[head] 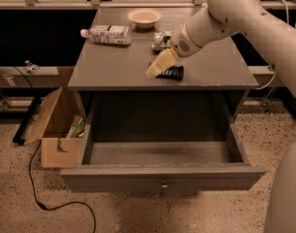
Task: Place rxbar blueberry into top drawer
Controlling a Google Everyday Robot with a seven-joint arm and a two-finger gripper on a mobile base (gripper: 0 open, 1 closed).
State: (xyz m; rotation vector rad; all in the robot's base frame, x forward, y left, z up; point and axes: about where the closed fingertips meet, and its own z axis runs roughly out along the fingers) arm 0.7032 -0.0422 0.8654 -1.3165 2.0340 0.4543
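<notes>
The rxbar blueberry [173,73] is a dark navy flat bar lying on the grey cabinet top [108,67], near its front edge, right of the middle. My gripper [155,71] hangs from the white arm that comes in from the upper right. Its tan fingers lie over the bar's left end, right at the bar. The top drawer [159,177] is pulled wide open below the cabinet top. Its inside shows nothing in it, and a small round knob [163,185] sits on its front.
A clear plastic bottle [107,34] lies at the back left of the top. A pale bowl [144,17] stands at the back middle, and a green-and-silver chip bag [161,40] lies behind my gripper. An open cardboard box [55,130] and a black cable [36,188] are on the floor at the left.
</notes>
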